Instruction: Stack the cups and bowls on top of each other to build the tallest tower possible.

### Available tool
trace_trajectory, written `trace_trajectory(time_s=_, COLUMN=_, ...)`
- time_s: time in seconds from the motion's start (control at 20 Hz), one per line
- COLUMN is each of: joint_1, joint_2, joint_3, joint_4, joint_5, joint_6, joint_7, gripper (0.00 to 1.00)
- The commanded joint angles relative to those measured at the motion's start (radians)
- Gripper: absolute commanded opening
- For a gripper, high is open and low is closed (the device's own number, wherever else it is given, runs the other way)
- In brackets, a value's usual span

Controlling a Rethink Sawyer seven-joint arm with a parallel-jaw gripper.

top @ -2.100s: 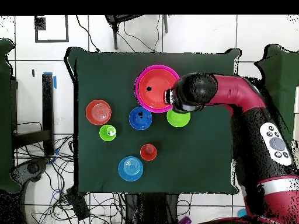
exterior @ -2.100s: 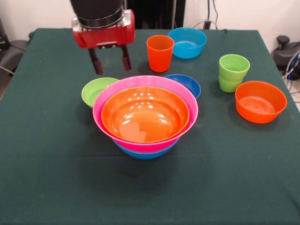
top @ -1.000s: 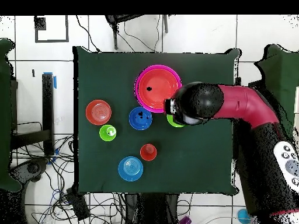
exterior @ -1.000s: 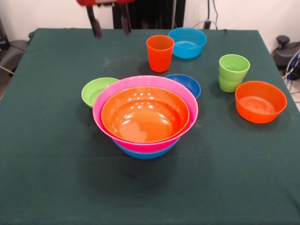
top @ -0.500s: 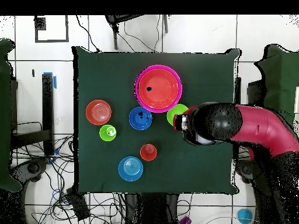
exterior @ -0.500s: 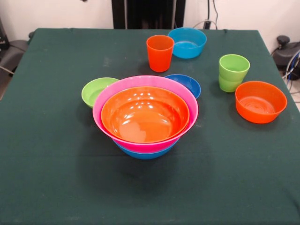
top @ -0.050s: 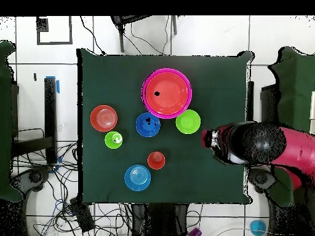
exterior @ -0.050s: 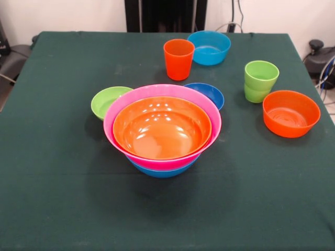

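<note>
The tower stands mid-table: an orange bowl nested in a pink bowl on a blue bowl. Touching it are a lime green bowl and a dark blue bowl. Farther off sit an orange cup, a light blue bowl, two nested lime green cups and a smaller orange bowl. The front view shows no gripper. In the overhead view the gripper hangs over the table's right part, apart from the lime green bowl and the tower.
A dark green cloth covers the table. The red arm reaches in over the table's right edge in the overhead view. Cables lie on the floor off the left side.
The gripper rose from beside the lime green bowl, left the front view at the top, and drew back toward the table's right edge in the overhead view. The bowls and cups stayed put.
</note>
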Motion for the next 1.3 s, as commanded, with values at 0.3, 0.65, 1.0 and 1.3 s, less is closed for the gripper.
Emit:
trace_trajectory(time_s=0.3, joint_1=-0.066, joint_2=-0.084, joint_3=0.080, joint_4=0.213, joint_5=-0.018, joint_6=-0.132, joint_7=-0.149, gripper=1.00)
trace_trajectory(time_s=0.65, joint_1=-0.035, joint_2=-0.044, joint_3=0.081, joint_4=0.229, joint_5=-0.014, joint_6=-0.185, joint_7=-0.071, gripper=1.00)
trace_trajectory(time_s=1.0, joint_1=-0.021, joint_2=0.132, joint_3=0.044, joint_4=0.093, joint_5=-0.101, joint_6=-0.209, joint_7=-0.119, gripper=1.00)
trace_trajectory(time_s=1.3, joint_1=-0.044, joint_2=0.275, joint_3=0.054, joint_4=-0.028, joint_5=-0.128, joint_6=-0.165, joint_7=-0.229, gripper=1.00)
